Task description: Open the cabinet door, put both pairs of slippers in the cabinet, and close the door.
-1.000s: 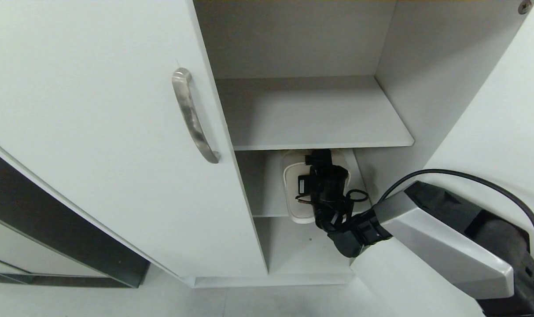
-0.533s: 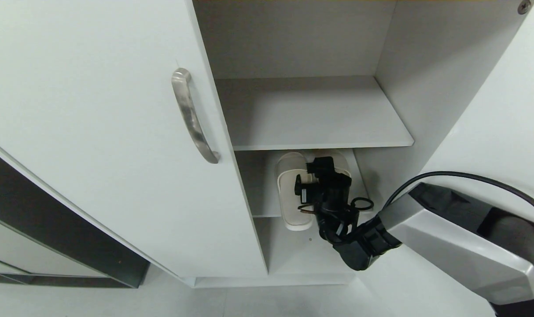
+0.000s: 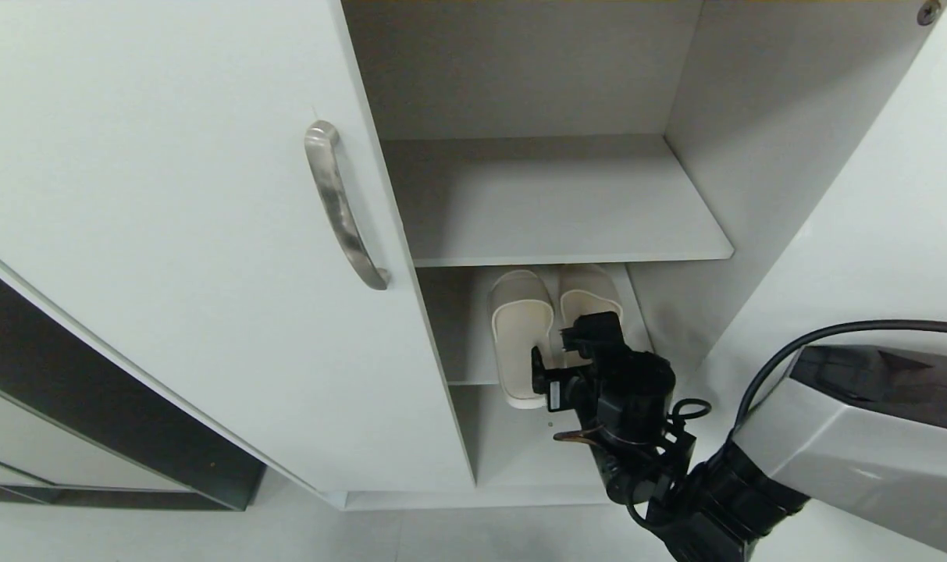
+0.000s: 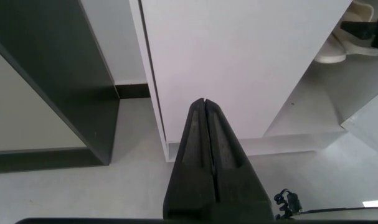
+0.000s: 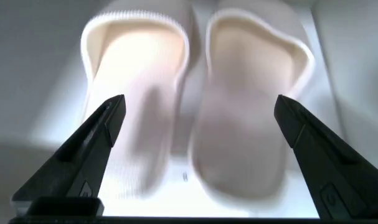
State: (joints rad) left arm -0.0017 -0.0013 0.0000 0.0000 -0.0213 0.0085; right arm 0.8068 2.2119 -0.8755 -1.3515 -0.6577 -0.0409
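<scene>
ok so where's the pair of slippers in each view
head view: the pair of slippers lies side by side on the middle shelf, just beyond the right end effector.
left wrist view: far off in a corner, past the white door.
right wrist view: close up, between the open fingers.
shared landmark: the right end effector, the dark shape by the slippers in the left wrist view.

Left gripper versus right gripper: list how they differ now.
The left gripper is shut, fingers pressed together; the right gripper is open wide. The left gripper points at the closed door and floor; the right gripper points at the slippers in the cabinet. Both hold nothing.
</scene>
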